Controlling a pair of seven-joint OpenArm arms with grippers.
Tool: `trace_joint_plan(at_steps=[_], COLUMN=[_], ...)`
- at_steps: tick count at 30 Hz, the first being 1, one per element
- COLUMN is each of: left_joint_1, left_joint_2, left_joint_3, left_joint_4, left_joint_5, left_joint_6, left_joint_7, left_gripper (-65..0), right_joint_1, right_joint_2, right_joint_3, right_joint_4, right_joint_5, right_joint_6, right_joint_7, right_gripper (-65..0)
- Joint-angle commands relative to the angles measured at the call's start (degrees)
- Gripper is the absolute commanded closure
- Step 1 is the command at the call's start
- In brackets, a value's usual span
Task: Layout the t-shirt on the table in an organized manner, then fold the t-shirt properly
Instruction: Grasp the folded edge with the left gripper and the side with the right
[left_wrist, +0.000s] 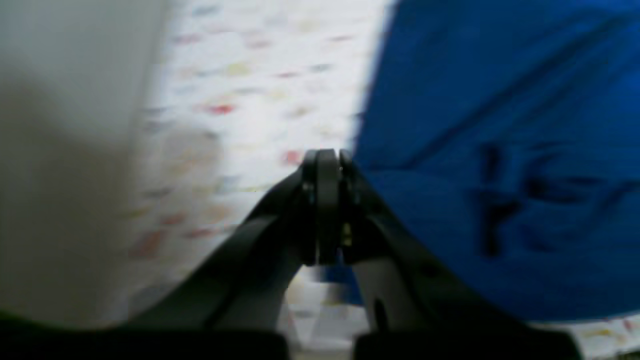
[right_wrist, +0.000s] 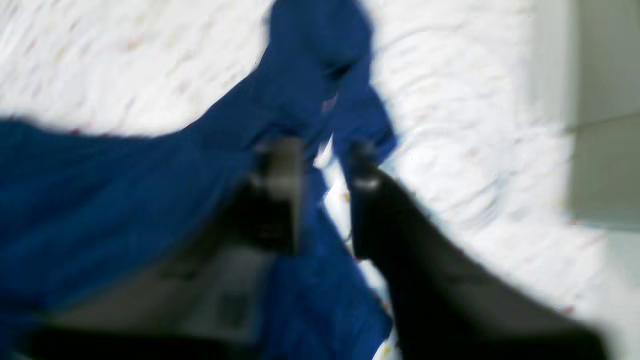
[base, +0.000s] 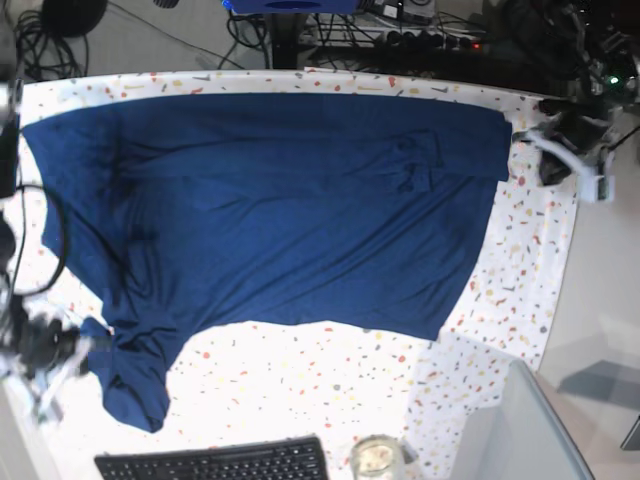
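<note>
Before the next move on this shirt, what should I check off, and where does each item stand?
1. t-shirt body spread on the table: ok, with slight wrinkles.
2. Sleeve at the base view's lower left laid flat: not ok, it is bunched.
3. left gripper free of cloth: ok. It is shut above the shirt's edge.
4. right gripper ready to grasp: ok. Its jaws are apart over the bunched sleeve, though the view is blurred.
5. keyboard and glass jar apart from the shirt: ok.
</note>
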Motion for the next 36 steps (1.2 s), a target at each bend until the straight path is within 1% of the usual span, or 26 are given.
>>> trace_joint_plan(at_steps=[1, 2, 3, 4, 6, 9, 12, 14, 16, 17, 18, 20, 22, 23, 24, 26, 28, 30, 36], left_joint_1=[-1.16, -1.78, -2.3, -2.83, -3.62, -3.71, -3.53, -2.92, -2.13, -1.86, -1.78, -1.78, -1.78, -1.78, -1.78, -1.78, -1.78, -1.78, -1.78], left_joint_2=[-0.41, 0.11, 0.9, 1.61, 2.4, 3.19, 3.1, 2.75, 2.57, 2.57, 2.57, 2.57, 2.57, 2.57, 2.49, 2.49, 2.49, 2.49, 2.57], left_joint_3=[1.14, 2.64, 4.05, 5.45, 8.09, 10.64, 10.9, 10.29, 8.09, 7.12, 6.24, 4.05, 2.46, 2.11, 1.85, 1.85, 2.02, 2.02, 2.02], left_joint_4=[0.37, 0.01, -0.69, -1.13, -1.83, -3.06, -5.61, -6.58, -6.05, -5.52, -5.17, -4.82, -4.91, -5.0, -5.0, -5.0, -5.08, -5.08, -5.17], left_joint_5=[-0.45, -0.45, -0.45, -0.45, -0.45, -0.45, -0.45, -0.45, -0.45, -0.45, -0.45, -0.45, -0.45, -0.45, -0.45, -0.45, -0.45, -0.45, -0.45], left_joint_6=[0.01, 0.01, 0.01, 0.01, 0.01, 0.09, 0.09, 0.09, 0.09, 0.09, 0.09, 0.09, 0.09, 0.09, 0.09, 0.09, 0.09, 0.09, 0.09], left_joint_7=[-0.89, -0.89, -0.89, -0.89, -0.89, -0.89, -0.89, -0.89, -0.89, -0.89, -0.89, -0.89, -0.89, -0.89, -0.89, -0.89, -0.89, -0.89, -0.89], left_gripper=[0.0, 0.0, 0.0, 0.0, 0.0, 0.0, 0.0, 0.0, 0.0, 0.0, 0.0, 0.0, 0.0, 0.0, 0.0, 0.0, 0.0, 0.0, 0.0], right_joint_1=[-0.52, -1.66, -2.71, -3.59, -5.26, -5.44, -5.62, -6.14, -8.16, -9.13, -10.27, -11.77, -11.68, -11.42, -11.15, -10.63, -9.83, -9.22, -6.93], right_joint_2=[1.02, 0.84, 0.05, -0.39, -0.39, -0.39, -0.39, -0.39, -0.3, 0.14, 0.93, 1.55, 1.9, 1.99, 2.51, 3.13, 3.13, 3.13, 2.95], right_joint_3=[2.67, 3.63, 4.43, 5.22, 5.48, 4.43, 4.43, 4.51, 4.34, 4.07, 3.99, 3.9, 3.37, 2.84, 2.4, 1.26, 0.65, 0.47, 0.38], right_joint_4=[0.43, -0.36, -1.68, -3.26, -6.69, -12.23, -17.06, -17.94, -16.62, -14.86, -12.67, -9.85, -10.03, -10.64, -11.17, -12.49, -13.9, -15.04, -20.84], right_joint_5=[-0.21, -0.21, -0.21, -0.21, -0.21, -0.21, -0.21, -0.21, -0.21, -0.3, -0.3, -0.39, -0.39, -0.39, -0.39, -0.39, -0.39, -0.39, -0.39], right_joint_6=[-0.45, -0.45, -0.45, -0.45, -0.45, -0.45, -0.45, -0.45, -0.19, -0.19, -0.19, -0.19, -0.19, -0.19, -0.19, -0.19, -0.19, -0.19, -0.19], right_joint_7=[1.03, 1.3, 2.53, 3.85, 6.39, 7.36, 9.47, 12.2, 13.69, 13.69, 13.69, 13.69, 13.6, 13.69, 13.69, 13.78, 13.87, 13.87, 13.96], right_gripper=[0.0, -2.0, -5.3, -6.5, -6.3, -5.4, -2.1, -3.5, -6.0, -7.7, -10.7, -19.7, -30.2, -33.2, -34.4, -32.9, -30.0, -28.8, -31.1])
